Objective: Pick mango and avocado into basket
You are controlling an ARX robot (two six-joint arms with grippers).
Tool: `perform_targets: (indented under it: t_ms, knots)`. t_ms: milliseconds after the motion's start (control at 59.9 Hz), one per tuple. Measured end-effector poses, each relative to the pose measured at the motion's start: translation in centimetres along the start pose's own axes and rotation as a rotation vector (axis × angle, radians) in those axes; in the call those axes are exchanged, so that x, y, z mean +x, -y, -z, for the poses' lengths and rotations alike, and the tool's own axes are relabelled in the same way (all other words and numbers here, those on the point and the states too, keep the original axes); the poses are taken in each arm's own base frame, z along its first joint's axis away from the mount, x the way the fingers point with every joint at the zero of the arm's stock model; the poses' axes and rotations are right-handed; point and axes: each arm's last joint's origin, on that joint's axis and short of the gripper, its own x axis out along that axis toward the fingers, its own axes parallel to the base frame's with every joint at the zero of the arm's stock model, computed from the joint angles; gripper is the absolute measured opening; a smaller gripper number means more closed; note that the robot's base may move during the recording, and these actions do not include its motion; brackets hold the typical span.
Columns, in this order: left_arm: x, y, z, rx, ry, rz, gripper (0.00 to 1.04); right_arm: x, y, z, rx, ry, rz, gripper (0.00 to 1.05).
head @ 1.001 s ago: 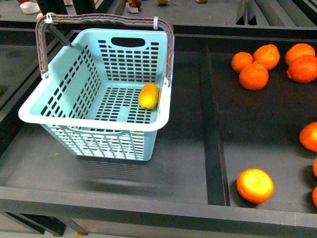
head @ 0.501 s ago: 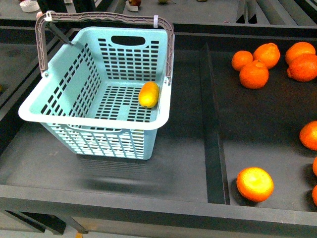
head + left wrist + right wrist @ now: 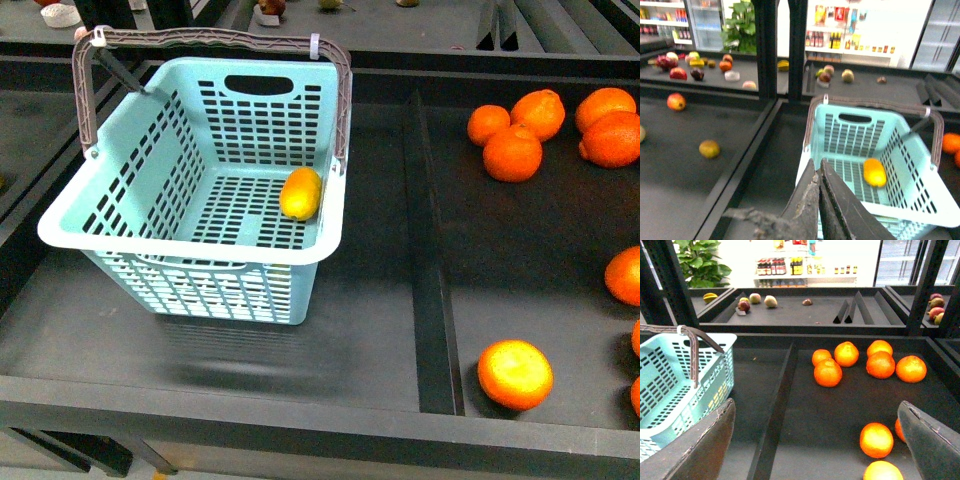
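Observation:
The light teal basket (image 3: 190, 247) stands in the left bin with its brown-grey handle (image 3: 215, 38) raised over the far side. The yellow mango (image 3: 301, 192) lies on the basket floor near the right wall. No avocado shows in any view. Neither arm appears in the front view. In the left wrist view my left gripper (image 3: 818, 167) is shut and empty, hovering short of the basket (image 3: 920, 210), with the mango (image 3: 874, 172) beyond its tips. My right gripper (image 3: 816, 406) is wide open and empty above the orange bin, with the basket (image 3: 670, 390) off to one side.
Several oranges (image 3: 513, 152) lie in the right bin, one near the front edge (image 3: 515, 373). A raised divider (image 3: 430, 260) separates the two bins. Black upright posts (image 3: 766, 50) stand behind the basket. Loose fruit (image 3: 676, 101) sits in the bin to the left and on far shelves.

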Motion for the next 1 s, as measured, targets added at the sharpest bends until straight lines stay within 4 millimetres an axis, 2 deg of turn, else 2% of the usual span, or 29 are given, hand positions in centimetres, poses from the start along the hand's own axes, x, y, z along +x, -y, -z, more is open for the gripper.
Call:
perform_targets:
  t_ms: [100, 367, 701, 801, 1001]
  knots:
    - [-0.82, 0.00, 0.17, 0.000, 0.001, 0.001, 0.02, 0.00, 0.00, 0.00, 0.000, 0.000, 0.000, 0.96]
    - [-0.88, 0.00, 0.15, 0.000, 0.005, 0.000, 0.03, 0.00, 0.00, -0.01, 0.000, 0.000, 0.000, 0.96]
    - [-0.88, 0.00, 0.15, 0.000, 0.005, 0.000, 0.73, 0.00, 0.00, 0.00, 0.000, 0.000, 0.000, 0.96]
    - [-0.88, 0.00, 0.15, 0.000, 0.005, 0.000, 0.97, 0.00, 0.00, 0.00, 0.000, 0.000, 0.000, 0.96]
    - [-0.88, 0.00, 0.15, 0.002, 0.005, 0.000, 0.96, 0.00, 0.00, 0.00, 0.000, 0.000, 0.000, 0.96]
